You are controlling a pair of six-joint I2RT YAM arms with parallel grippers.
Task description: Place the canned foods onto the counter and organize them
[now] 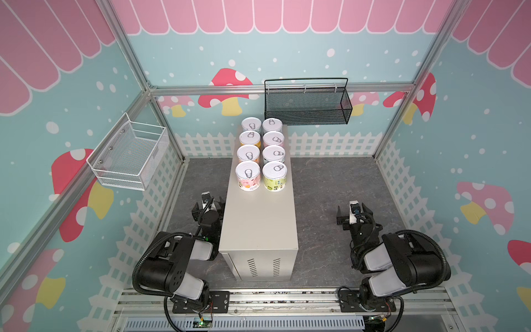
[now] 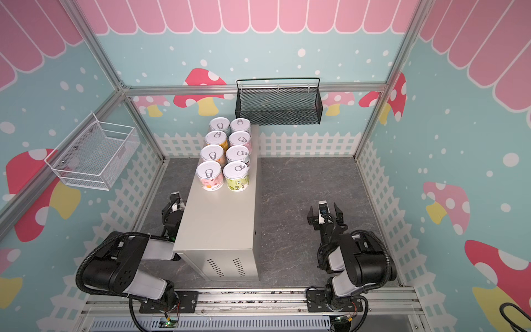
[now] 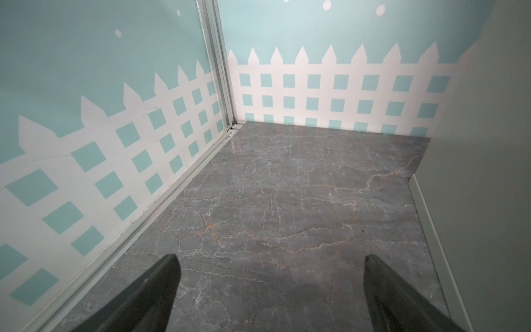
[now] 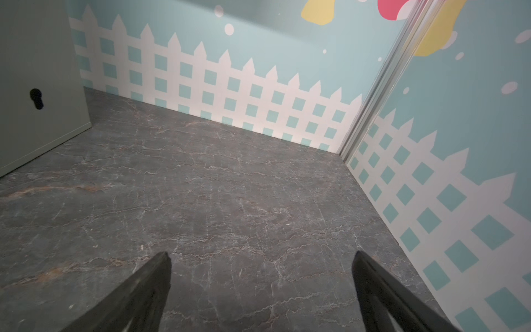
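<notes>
On counter [image 1: 258,224]: canned foods [image 1: 274,154] — far end, above me.
My left gripper [image 3: 270,257]: apart, nearer.
My right gripper [image 4: 261,253]: apart.

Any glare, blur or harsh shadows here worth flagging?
Both top views: even light, sharp, canned foods lids bright but readable. Left wrist view: left gripper fingertips soft, faint sheen on floor by the corner. Right wrist view: right gripper fingertips soft, no glare.

Black mesh basket [image 1: 307,106] on back wall; white wire basket [image 1: 130,153] on left wall.
</notes>
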